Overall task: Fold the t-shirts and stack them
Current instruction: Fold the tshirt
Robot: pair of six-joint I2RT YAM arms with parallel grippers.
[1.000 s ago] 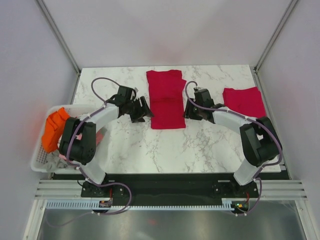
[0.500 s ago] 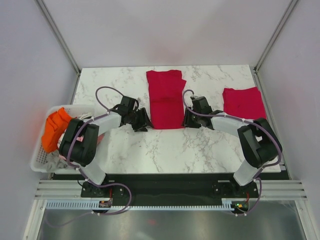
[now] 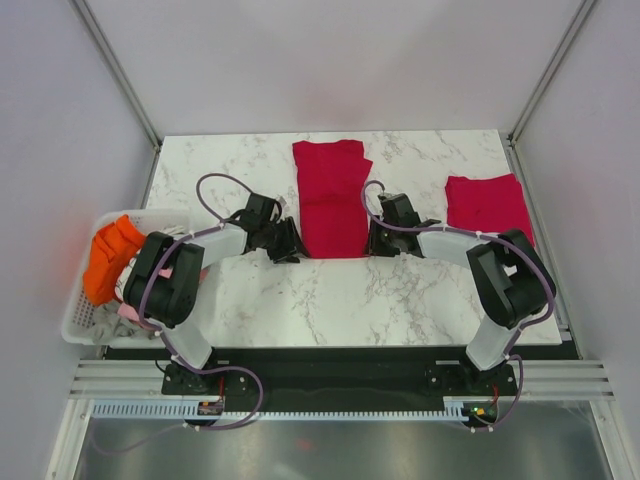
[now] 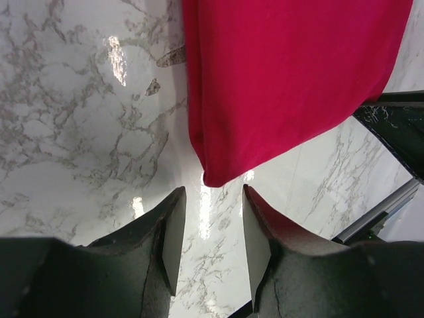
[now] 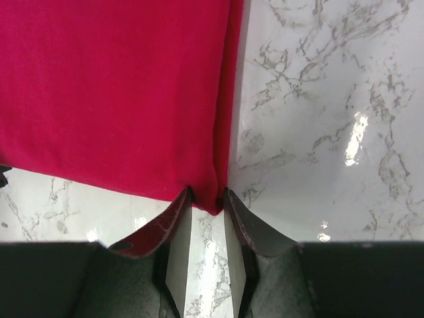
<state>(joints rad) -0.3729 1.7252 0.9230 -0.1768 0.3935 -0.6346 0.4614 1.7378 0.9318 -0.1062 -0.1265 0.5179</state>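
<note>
left arm is stretched low to near-left corner of middle t-shirt, left fingers spread | right arm is mirrored, right fingers around near-right corner, pinch cannot be told

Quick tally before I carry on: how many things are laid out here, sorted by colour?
Red: 2, the centre t-shirt and the folded right t-shirt
Orange: 1, the orange bundle in the basket
White: 1, the basket at the left edge
Total: 4. Anything else lying in the basket is too unclear to count.
</note>
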